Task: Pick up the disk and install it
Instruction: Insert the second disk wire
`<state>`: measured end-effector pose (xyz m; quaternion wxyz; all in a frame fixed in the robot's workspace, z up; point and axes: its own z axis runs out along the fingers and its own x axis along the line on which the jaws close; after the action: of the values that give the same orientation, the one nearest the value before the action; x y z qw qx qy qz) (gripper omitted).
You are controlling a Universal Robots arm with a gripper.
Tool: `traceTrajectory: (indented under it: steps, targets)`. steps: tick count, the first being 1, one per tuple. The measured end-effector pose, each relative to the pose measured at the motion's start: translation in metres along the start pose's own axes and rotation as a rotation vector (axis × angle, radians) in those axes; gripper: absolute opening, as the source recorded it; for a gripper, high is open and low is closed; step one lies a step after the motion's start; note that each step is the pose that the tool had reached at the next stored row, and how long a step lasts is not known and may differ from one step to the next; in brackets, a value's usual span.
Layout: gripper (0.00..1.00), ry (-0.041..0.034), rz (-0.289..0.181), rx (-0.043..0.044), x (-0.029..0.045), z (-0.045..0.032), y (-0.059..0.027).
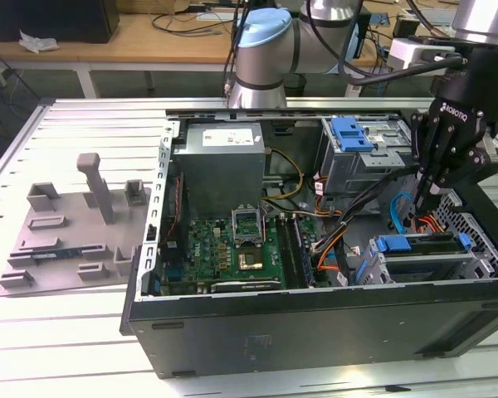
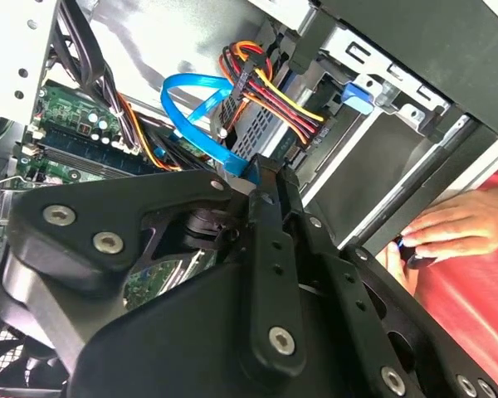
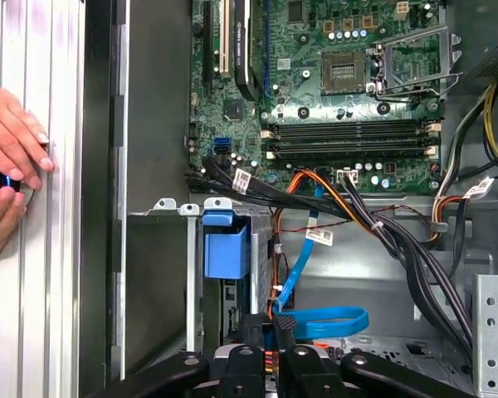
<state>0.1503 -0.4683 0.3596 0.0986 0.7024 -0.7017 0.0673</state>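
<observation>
Exterior view first: an open computer case (image 1: 315,323) lies on its side on a slatted metal table (image 1: 83,124), near the table's front edge, with the motherboard (image 1: 232,249) and a grey power supply (image 1: 220,162) exposed. The black gripper (image 1: 430,203) hangs down into the case close to its side wall at the exterior view's right, just above the drive cage (image 1: 423,261) in the case's front corner. The disk (image 1: 415,245), silver with a blue bracket, sits in that cage, its blue end facing the middle of the case. A blue data cable (image 1: 398,215) loops beside the fingers. In the second wrist view the gripper (image 2: 270,186) has its fingers pressed close together with no gap showing between them, their tips right at the blue cable (image 2: 195,108) and a bundle of red, yellow and black power wires (image 2: 270,91); whether they pinch anything I cannot tell. In the first wrist view the gripper (image 3: 274,327) sits just beside the blue cable loop (image 3: 332,322), with the blue tab (image 3: 226,249) of the cage close by. A person's hands (image 3: 8,166) hold a small black device outside the case wall. A grey fixture plate (image 1: 75,232) with posts lies on the table toward the exterior view's left edge.
</observation>
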Motion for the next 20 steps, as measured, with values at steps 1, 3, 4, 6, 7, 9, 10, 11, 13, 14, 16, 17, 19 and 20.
traceTrajectory:
  steps: [1,3,4,6,7,9,10,11,13,14,16,17,19,20]
  targets:
    - [0.16,0.0000,0.000,0.0000,0.0000,0.0000,0.0000]
    - [0.16,-0.0117,-0.001,0.0001,0.0006,0.0004,0.0000]
    - [0.16,-0.0346,-0.002,0.0002,0.0015,-0.0001,0.0000]
    - [0.16,-0.0744,-0.003,0.0007,0.0025,-0.0008,0.0000]
    - [0.16,-0.0801,-0.004,0.0007,0.0030,-0.0008,0.0000]
    - [0.16,-0.0808,-0.004,0.0008,0.0058,-0.0002,0.0000]
    - [0.16,-0.0807,-0.003,0.0007,0.0073,0.0001,0.0000]
    - [0.16,-0.0806,-0.003,0.0008,0.0089,0.0004,0.0000]
    - [0.16,-0.0808,-0.003,0.0008,0.0132,0.0012,0.0000]
    - [0.16,-0.0807,-0.003,0.0007,0.0158,0.0016,0.0000]
    - [0.16,-0.0819,-0.004,0.0008,0.0202,0.0024,0.0000]
    - [0.16,-0.0835,-0.004,0.0007,0.0225,0.0029,0.0000]
    - [0.16,-0.0895,-0.004,0.0008,0.0271,0.0039,-0.0001]
    - [0.16,-0.0932,-0.004,0.0008,0.0289,0.0043,-0.0001]
